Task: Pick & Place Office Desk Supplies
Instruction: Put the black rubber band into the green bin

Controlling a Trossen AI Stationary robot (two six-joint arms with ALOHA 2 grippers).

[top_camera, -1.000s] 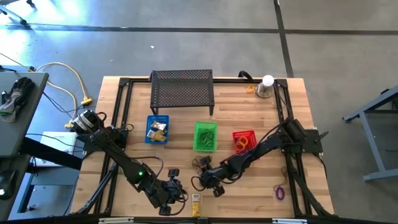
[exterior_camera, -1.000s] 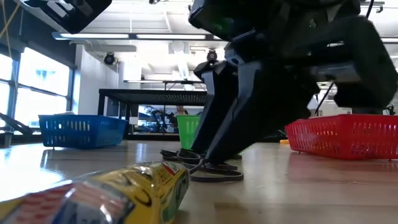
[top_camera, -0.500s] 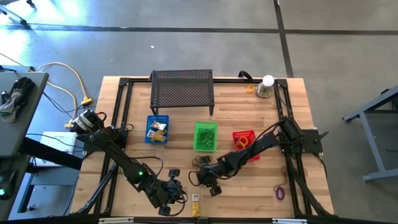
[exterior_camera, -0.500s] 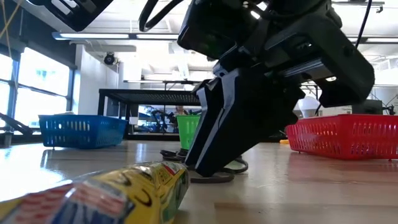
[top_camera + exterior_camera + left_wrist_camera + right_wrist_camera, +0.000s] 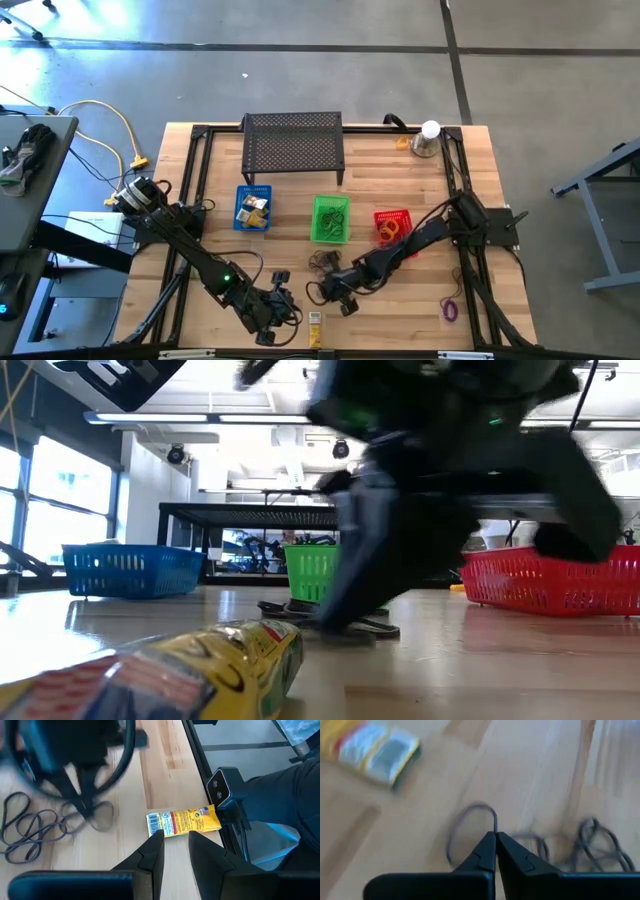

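Right gripper: we see the right gripper (image 5: 495, 837) low over the table's front middle, fingertips pressed together with a dark elastic loop (image 5: 470, 832) pinched between them; the loop hangs from the tips.
Change in right gripper: half a second ago we saw its fingers spread over the loops in the low view; now they have come together. In the high view its gripper (image 5: 340, 293) sits close to where it was, just by the heap.
Dark loops: we find a tangle of dark loops (image 5: 35, 827) on the wood between the two arms, in front of the green basket (image 5: 331, 219); from above the heap (image 5: 325, 262) looks unchanged.
Left gripper: we see the left gripper (image 5: 174, 840) at the table's front edge, fingers slightly apart and holding nothing, poised well above the table to the left of the yellow packet (image 5: 183, 821). It has not moved since the earlier frames.
Yellow packet: it lies flat at the front edge (image 5: 315, 322), beside the black frame rail, in the same spot as before.
Other supplies: we note orange loops in the red basket (image 5: 393, 227), small packets in the blue basket (image 5: 253, 209), and a purple loop (image 5: 450, 309) alone near the right front corner, all as before.
Low view: the right arm shows blurred here, where earlier we saw it sharp.
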